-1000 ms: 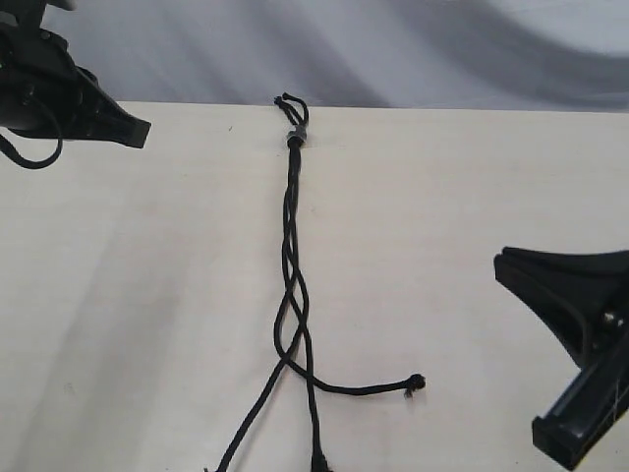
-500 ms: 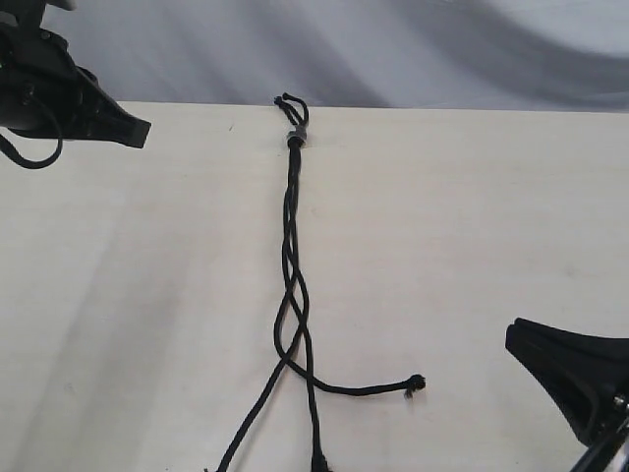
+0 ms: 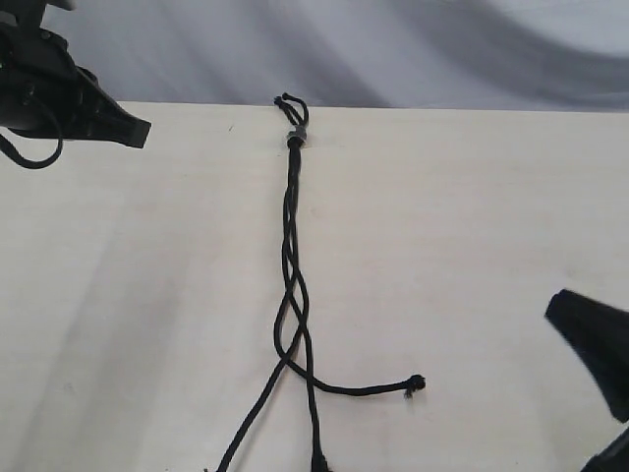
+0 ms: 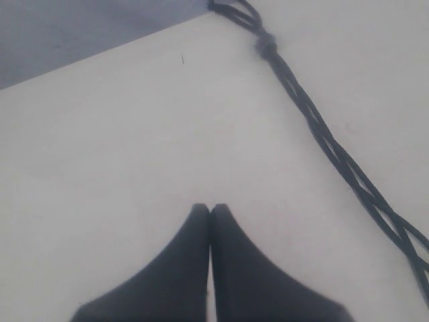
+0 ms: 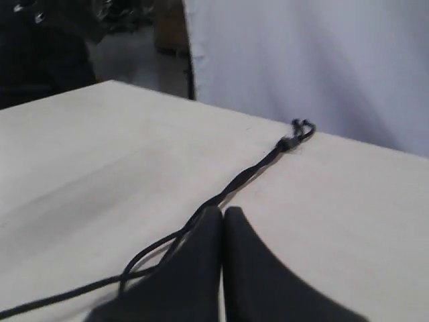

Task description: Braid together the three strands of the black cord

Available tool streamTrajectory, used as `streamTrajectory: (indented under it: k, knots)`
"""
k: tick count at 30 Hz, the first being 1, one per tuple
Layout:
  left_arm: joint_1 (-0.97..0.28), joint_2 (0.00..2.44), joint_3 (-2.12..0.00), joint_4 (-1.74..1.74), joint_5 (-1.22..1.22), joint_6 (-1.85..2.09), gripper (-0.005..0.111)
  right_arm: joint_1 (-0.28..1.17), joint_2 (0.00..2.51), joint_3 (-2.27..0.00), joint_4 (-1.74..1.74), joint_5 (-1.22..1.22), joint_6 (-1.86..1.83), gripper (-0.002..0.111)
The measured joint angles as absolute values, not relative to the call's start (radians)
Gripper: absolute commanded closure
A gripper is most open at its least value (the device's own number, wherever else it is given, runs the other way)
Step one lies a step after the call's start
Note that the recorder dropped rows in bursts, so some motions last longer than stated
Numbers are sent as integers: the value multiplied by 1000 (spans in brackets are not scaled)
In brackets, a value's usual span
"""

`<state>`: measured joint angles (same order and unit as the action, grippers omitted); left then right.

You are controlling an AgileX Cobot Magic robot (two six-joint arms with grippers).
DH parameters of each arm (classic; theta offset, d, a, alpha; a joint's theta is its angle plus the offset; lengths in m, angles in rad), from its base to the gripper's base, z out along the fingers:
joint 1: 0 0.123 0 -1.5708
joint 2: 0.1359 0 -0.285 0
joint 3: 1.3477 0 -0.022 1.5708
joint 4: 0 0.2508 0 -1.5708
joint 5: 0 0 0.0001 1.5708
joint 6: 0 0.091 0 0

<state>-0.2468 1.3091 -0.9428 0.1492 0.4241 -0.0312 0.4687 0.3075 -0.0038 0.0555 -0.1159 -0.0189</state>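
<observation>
The black cord [image 3: 291,236] lies down the middle of the pale table, its grey-banded knot [image 3: 295,138] and short loops at the far edge. The three strands cross loosely below the middle. One strand [image 3: 369,389] curls right to a frayed tip [image 3: 416,383]; the other two run off the near edge. My left gripper [image 3: 138,131] hovers shut at the far left, empty, apart from the cord [image 4: 335,151]. My right gripper [image 3: 560,310] sits shut at the right edge, holding nothing; the cord [image 5: 234,181] runs beyond its tips [image 5: 223,210].
A grey cloth backdrop [image 3: 393,49] hangs behind the table's far edge [image 3: 472,108]. A thick black arm cable [image 3: 29,157] loops under the left arm. Dark clutter [image 5: 40,47] stands beyond the table in the right wrist view.
My right gripper has drawn back to the right and down, now mostly out of the exterior view. The cord and the left arm have not moved.
</observation>
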Motion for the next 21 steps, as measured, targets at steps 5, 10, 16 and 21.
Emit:
streamTrajectory:
  k: [5,10,16,21]
  knots:
    - [-247,1309,-943,149,424,-31,107,180,167,-4,56,-116,-13,108]
    - [-247,1309,-943,149,424,-31,107,-42,60,-4,59,-76,47,108]
    - [-247,1309,-943,149,424,-31,107,-98,7,-4,59,80,60,108]
    - [-247,1309,-943,149,424,-31,107,-98,7,-4,59,139,60,108]
